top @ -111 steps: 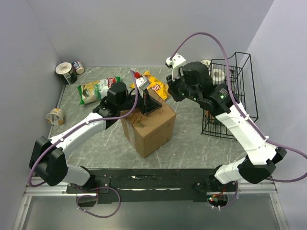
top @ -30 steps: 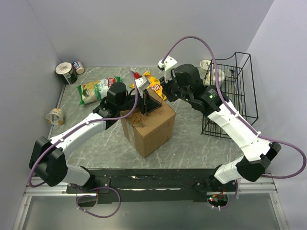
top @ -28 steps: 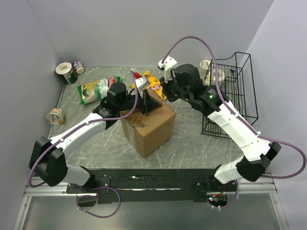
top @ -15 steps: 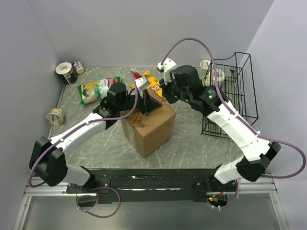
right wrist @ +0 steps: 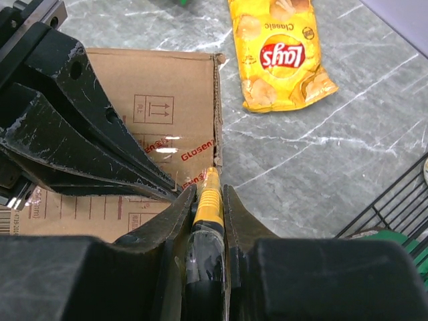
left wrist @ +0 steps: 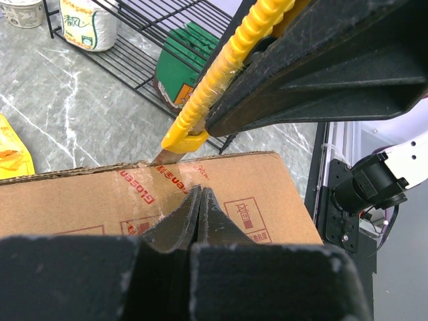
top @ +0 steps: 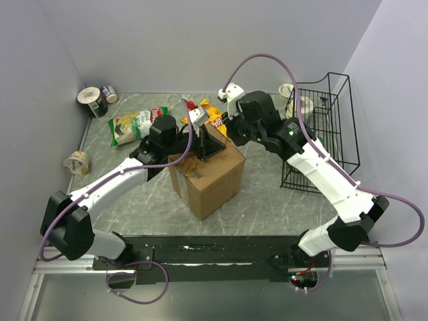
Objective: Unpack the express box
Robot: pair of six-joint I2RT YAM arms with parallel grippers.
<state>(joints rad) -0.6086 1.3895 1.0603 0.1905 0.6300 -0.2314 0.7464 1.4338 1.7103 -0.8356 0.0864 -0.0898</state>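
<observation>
The express box [top: 208, 179], a brown taped carton, stands mid-table with its flaps closed. My left gripper [top: 202, 144] is shut and empty, its tips [left wrist: 200, 191] resting on the box top [left wrist: 80, 194] beside the red-printed tape. My right gripper [top: 229, 131] is shut on a yellow utility knife [right wrist: 210, 199]. The knife's blade [left wrist: 167, 154] touches the box's top edge at the tape seam [right wrist: 200, 150]. In the right wrist view the left gripper's black fingers [right wrist: 80, 144] lie across the box top [right wrist: 160, 100], just left of the knife.
A yellow Lay's bag [top: 215, 121] lies behind the box, and a green chip bag [top: 137, 124] to its left. A black wire basket [top: 322, 127] at right holds a green packet [left wrist: 180, 63] and cups. Cans [top: 93, 100] and a cup [top: 78, 162] sit at the left.
My right arm has moved down a little, holding the knife at the box's top edge. The left gripper and the box have stayed put.
</observation>
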